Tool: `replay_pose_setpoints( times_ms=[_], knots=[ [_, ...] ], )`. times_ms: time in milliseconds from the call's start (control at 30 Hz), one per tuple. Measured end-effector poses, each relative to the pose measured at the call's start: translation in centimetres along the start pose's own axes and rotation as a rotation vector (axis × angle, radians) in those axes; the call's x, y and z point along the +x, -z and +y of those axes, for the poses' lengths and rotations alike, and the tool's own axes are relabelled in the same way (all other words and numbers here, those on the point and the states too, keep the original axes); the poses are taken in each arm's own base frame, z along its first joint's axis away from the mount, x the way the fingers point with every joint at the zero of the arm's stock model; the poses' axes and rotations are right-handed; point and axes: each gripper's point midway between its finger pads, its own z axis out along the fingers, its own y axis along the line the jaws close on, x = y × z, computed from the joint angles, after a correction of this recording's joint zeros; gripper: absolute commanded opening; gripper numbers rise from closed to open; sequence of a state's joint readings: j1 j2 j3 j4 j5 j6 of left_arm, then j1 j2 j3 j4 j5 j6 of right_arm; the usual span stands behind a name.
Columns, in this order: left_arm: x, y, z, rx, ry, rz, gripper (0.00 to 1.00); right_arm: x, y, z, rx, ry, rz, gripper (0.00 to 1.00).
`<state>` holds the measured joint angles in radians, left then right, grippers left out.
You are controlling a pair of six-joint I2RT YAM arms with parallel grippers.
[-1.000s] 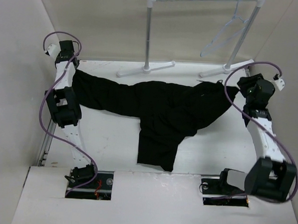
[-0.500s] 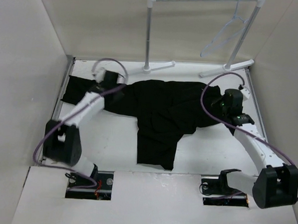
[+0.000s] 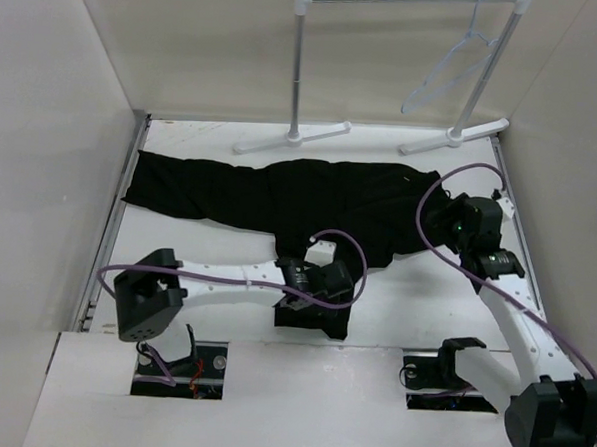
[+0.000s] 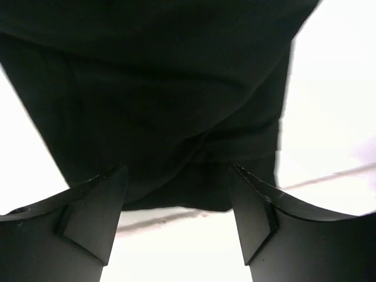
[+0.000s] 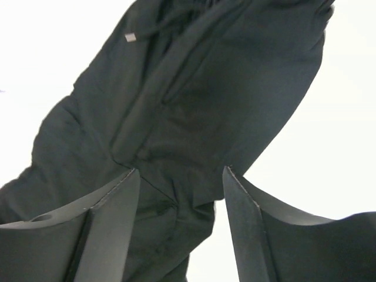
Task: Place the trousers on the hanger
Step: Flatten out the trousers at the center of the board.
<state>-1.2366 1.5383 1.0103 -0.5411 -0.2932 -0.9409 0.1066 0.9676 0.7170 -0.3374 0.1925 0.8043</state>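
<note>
The black trousers (image 3: 320, 200) lie flat on the table. One leg stretches to the far left, the waist lies at the right, and the other leg is folded toward me. The pale hanger (image 3: 441, 76) hangs from the rack rail at the back right. My left gripper (image 3: 309, 304) is open and empty, low over the near leg's hem (image 4: 176, 200), with the hem edge between its fingertips (image 4: 97, 217). My right gripper (image 3: 441, 219) is open and empty, just above the waist end of the trousers (image 5: 194, 100), whose drawstring tip (image 5: 130, 37) shows.
The white garment rack (image 3: 299, 63) stands at the back, with its feet (image 3: 288, 141) on the table's far edge. Walls close in the left and right sides. Purple cables loop off both arms.
My left arm has swung from the far-left leg across to the near folded leg's hem. My right gripper has drawn back slightly to the left. The trousers now lie flat and released.
</note>
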Motion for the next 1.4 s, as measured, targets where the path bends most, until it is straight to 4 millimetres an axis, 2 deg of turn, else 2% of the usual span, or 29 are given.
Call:
replay_pose_setpoints(
  times_ms=[67,133,300,467,567,667,733,767,833,867,967,1033,1067,1133,1200,1267,1333,1400],
  knots=[
    [0.6,-1.1,0.2,-0.036,-0.023,0.015,0.65,-0.8,0.6,-0.4,-0.011,-0.030,-0.023,0.67],
    [0.2,-1.8,0.0,-0.058,-0.039,0.004,0.64,-0.7,0.9,-1.0,-0.011,-0.052,-0.026,0.67],
    [-3.9,-2.0,-3.3,-0.045,-0.071,-0.106,0.57,2.1,1.0,-3.2,0.012,-0.064,0.043,0.69],
    [-8.0,-1.0,-6.4,-0.031,-0.123,-0.231,0.69,4.1,1.7,-5.1,0.034,-0.072,0.085,0.69],
    [-9.4,-1.2,-8.1,-0.033,-0.179,-0.270,0.70,3.1,2.3,-6.3,0.050,-0.116,0.046,0.69],
    [-10.0,-3.2,-8.9,-0.053,-0.236,-0.277,0.68,1.2,3.0,-7.8,0.079,-0.190,-0.024,0.66],
    [-9.8,-5.1,-8.3,-0.087,-0.276,-0.259,0.60,0.6,3.3,-8.1,0.085,-0.230,-0.046,0.64],
    [-9.7,-6.1,-7.8,-0.105,-0.295,-0.247,0.51,0.7,3.3,-8.0,0.077,-0.245,-0.042,0.63],
    [-9.8,-7.7,-6.9,-0.133,-0.320,-0.224,0.24,1.1,3.4,-7.7,0.064,-0.262,-0.024,0.62],
    [-9.8,-8.3,-6.5,-0.144,-0.329,-0.215,0.13,1.3,3.4,-7.7,0.061,-0.266,-0.015,0.61],
    [-10.7,-8.4,-5.6,-0.159,-0.333,-0.213,0.08,2.0,3.5,-8.1,0.070,-0.275,0.002,0.57],
    [-11.4,-7.4,-5.5,-0.153,-0.326,-0.228,0.08,2.0,3.6,-8.1,0.071,-0.277,0.001,0.52],
    [-11.7,-6.5,-5.6,-0.148,-0.326,-0.236,0.08,2.0,3.5,-8.2,0.074,-0.278,0.000,0.56],
    [-13.1,-3.3,-6.4,-0.118,-0.322,-0.272,0.11,2.1,3.1,-8.2,0.080,-0.277,0.003,0.63],
    [-15.5,0.8,-8.5,-0.050,-0.294,-0.342,0.18,2.7,2.2,-8.4,0.100,-0.259,0.029,0.74],
    [-18.4,5.9,-11.7,0.069,-0.243,-0.435,0.19,3.5,1.2,-8.5,0.122,-0.234,0.060,0.81],
    [-20.4,10.2,-14.7,0.189,-0.198,-0.507,0.18,4.5,0.1,-8.8,0.153,-0.209,0.095,0.81],
    [-21.5,13.5,-17.9,0.303,-0.171,-0.556,0.21,5.0,-0.7,-9.0,0.173,-0.199,0.115,0.79]
  ],
)
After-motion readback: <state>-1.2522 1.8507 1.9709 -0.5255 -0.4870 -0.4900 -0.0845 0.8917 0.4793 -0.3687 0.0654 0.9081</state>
